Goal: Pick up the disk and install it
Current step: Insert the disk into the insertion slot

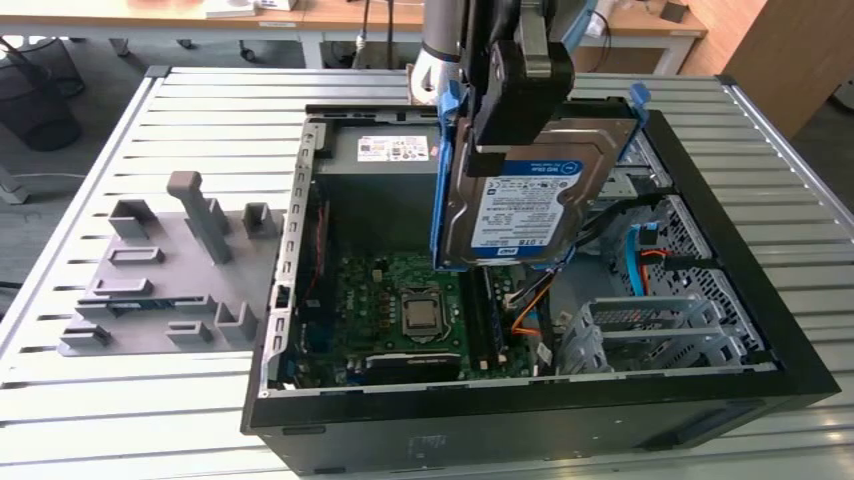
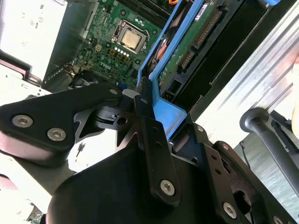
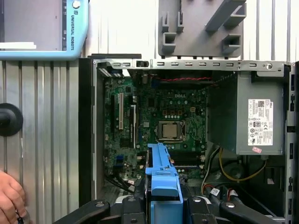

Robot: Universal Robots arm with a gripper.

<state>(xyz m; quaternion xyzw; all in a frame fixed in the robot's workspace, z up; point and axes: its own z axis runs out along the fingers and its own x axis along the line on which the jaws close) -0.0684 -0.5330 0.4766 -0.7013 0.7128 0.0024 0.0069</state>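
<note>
Silver and flat, the rectangular hard-drive disk (image 1: 527,205), with a white-and-blue label and blue plastic rails, hangs from the black pincer (image 1: 491,140). The pincer is clenched on the disk's upper end. The disk stands on edge, slightly tilted, over the open black computer case (image 1: 747,400), with its label facing the exterior view.

In the second wrist view, black fingers (image 2: 149,121) pinch the blue rail (image 2: 174,114), and the computer's green motherboard shows beside the rail, down in the case. Whether the disk's lower end touches anything inside cannot be told.

Directly beneath the pincer lies the green motherboard (image 3: 159,116) with its square metal processor socket (image 3: 169,130). Deeper in the case, off to one side of the pincer, sits the grey metal power-supply box (image 3: 259,116) bearing a white sticker.

Outside the case, on the exterior view's left of the pincer, a grey plastic fixture plate (image 1: 160,270) lies on the slatted metal desk (image 1: 134,400). A person's hand (image 3: 9,200) rests on the desk, well apart from the pincer.
</note>
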